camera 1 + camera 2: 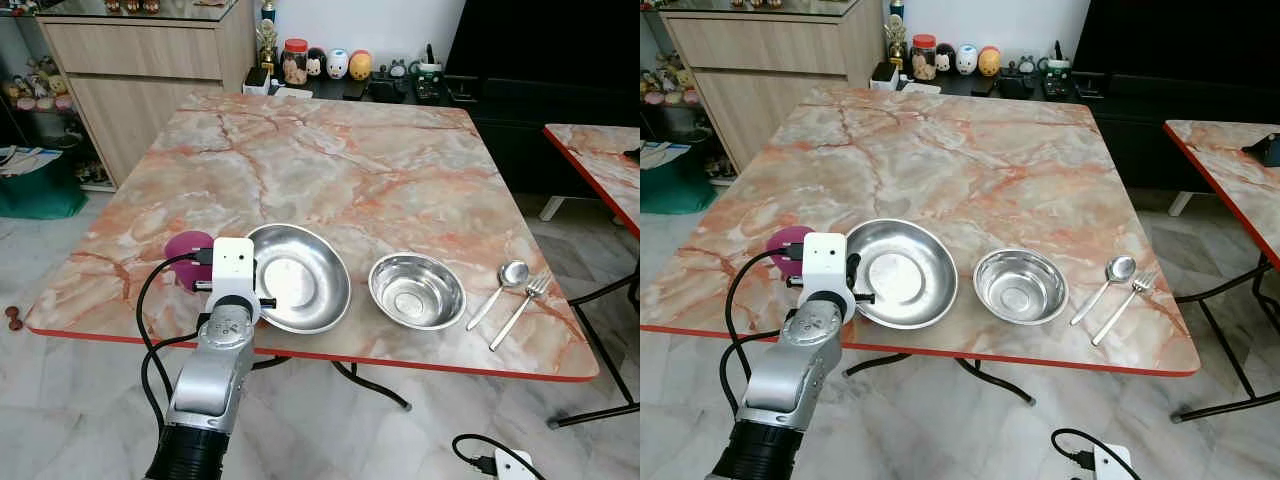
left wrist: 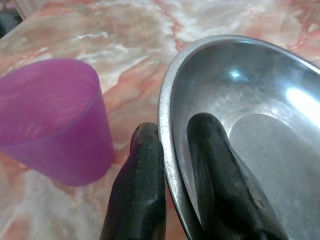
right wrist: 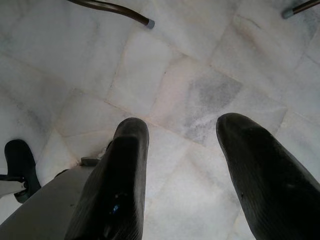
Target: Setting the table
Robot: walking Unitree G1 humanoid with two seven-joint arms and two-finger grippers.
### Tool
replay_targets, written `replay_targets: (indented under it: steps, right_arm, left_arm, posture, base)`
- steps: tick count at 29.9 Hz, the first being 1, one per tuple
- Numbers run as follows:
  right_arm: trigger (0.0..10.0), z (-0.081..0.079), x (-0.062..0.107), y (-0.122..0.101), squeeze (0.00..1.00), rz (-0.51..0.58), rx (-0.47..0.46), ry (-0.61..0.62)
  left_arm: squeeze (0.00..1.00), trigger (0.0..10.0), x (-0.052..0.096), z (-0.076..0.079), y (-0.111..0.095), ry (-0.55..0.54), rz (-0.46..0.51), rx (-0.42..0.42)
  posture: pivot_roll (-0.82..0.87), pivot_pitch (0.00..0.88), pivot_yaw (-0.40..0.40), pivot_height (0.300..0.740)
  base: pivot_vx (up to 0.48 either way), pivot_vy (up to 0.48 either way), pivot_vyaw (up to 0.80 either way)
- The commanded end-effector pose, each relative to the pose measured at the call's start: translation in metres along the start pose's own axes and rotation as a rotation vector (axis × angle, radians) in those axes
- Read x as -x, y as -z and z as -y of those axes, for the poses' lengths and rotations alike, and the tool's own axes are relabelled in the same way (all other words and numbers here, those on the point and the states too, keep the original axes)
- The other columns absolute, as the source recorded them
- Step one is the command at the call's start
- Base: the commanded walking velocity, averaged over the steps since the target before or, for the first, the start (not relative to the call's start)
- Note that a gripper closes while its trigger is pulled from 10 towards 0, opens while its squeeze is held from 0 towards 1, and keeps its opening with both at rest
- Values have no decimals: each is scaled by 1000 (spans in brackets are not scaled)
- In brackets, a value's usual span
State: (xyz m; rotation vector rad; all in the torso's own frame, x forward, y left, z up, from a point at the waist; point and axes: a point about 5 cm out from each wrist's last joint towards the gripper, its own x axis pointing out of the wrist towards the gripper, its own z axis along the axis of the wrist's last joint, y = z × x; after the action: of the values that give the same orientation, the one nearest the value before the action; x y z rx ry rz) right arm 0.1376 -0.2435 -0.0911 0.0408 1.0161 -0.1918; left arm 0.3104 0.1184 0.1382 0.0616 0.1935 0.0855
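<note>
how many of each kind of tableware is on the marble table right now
plates: 1, the wide steel plate, its rim held in the left gripper jaws
bowls: 1, the steel bowl
cups: 1, the purple cup
spoons: 1, the spoon
forks: 1, the fork
total: 5

a wooden cabinet (image 1: 140, 60) stood beyond the far left corner. a jar with a red lid (image 1: 294, 61) and 3 small round figurines (image 1: 338, 64) sat on a low dark shelf by the wall. the white right gripper with a black cable hung above the pale tiled floor (image 1: 60, 400).
</note>
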Motion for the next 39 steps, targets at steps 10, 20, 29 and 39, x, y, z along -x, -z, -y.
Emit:
replay_targets:
  steps: [10, 20, 29, 39]
  right_arm:
    - [10000, 3, 0, 0, 0, -3, -5, 9]
    - [10000, 4, 0, 0, 0, -3, -1, 8]
    - [10000, 4, 1, 1, 0, -5, -3, 10]
    - [10000, 5, 2, 5, 0, -14, -19, 16]
  left_arm:
    - [0, 0, 8, 10, -38, 53, 223, 47]
    - [0, 10000, 11, 12, -65, 135, 335, 364]
    - [0, 10000, 6, 14, -57, 229, 241, 573]
    - [0, 10000, 21, -6, -40, 194, 289, 485]
  posture:
    - [148, 0, -83, 740]
    - [148, 0, -87, 740]
    - [146, 0, -89, 740]
    - [141, 0, -79, 740]
  base:
    - [0, 0, 0]
    - [0, 0, 0]
    - [0, 0, 0]
    - [0, 0, 0]
